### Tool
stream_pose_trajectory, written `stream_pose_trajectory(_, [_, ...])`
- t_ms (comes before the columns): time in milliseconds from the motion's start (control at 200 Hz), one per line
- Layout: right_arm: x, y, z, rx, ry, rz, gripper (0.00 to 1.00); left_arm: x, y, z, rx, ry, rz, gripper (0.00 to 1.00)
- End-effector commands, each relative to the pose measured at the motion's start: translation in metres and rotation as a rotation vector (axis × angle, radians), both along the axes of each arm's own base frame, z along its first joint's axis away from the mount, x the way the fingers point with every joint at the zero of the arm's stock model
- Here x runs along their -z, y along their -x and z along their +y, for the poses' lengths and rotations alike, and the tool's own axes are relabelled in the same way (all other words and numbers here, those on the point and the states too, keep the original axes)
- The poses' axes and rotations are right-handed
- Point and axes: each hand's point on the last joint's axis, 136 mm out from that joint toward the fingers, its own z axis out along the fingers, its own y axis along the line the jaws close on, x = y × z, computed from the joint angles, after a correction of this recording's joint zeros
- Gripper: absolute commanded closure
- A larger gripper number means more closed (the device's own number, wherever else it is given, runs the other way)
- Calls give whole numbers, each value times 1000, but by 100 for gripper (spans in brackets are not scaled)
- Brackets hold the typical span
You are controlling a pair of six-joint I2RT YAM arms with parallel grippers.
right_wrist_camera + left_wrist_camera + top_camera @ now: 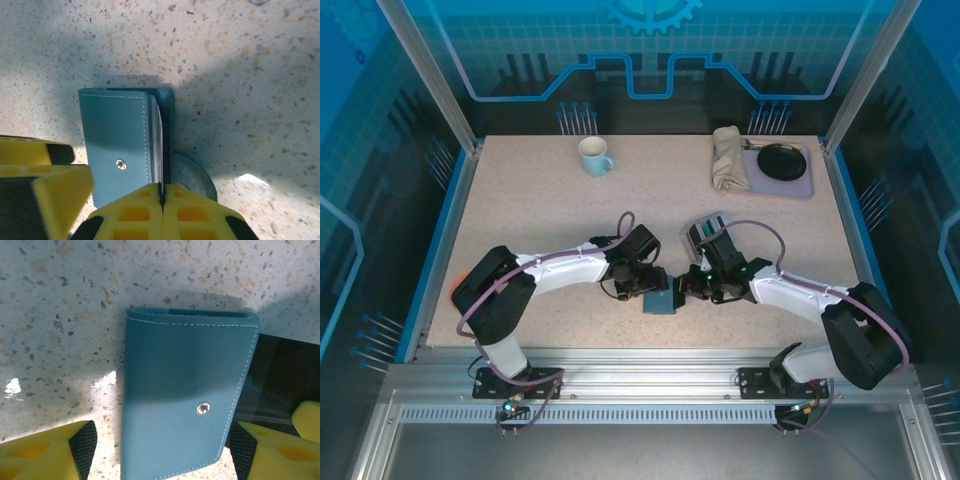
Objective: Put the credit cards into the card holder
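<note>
The blue-teal card holder lies on the table between my two grippers. In the left wrist view the card holder shows its stitched outer face with a metal snap. My left gripper is open and straddles its near end; the left pad stands clear of the leather. My right gripper is shut on a thin credit card, seen edge-on, which runs into the gap of the card holder beside several other card edges. The holder's rounded grey flap pokes out underneath.
The pale grey tiered card rack stands just behind the right arm. A mug sits at the back left. At the back right are a folded cloth and a purple tray with a black dish.
</note>
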Motion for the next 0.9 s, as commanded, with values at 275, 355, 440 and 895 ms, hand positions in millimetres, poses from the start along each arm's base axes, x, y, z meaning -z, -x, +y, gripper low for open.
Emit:
stream_pose_trajectory(275, [-19,-6,14,-15,-102,-20,96,-12,0,-26,95,56,-29,21])
stream_pose_trajectory(355, [-25,-5,14,-13,-119,-21,96,-12,0,-26,96,59,-31,21])
stream_pose_trajectory(440, [-31,-5,13,-7,-127,-27,96,-15,0,-26,91,65,-39,18])
stream_pose_trajectory(895, [-48,-8,22,-18,-289,-20,96,-20,-1,-23,70,73,-68,21])
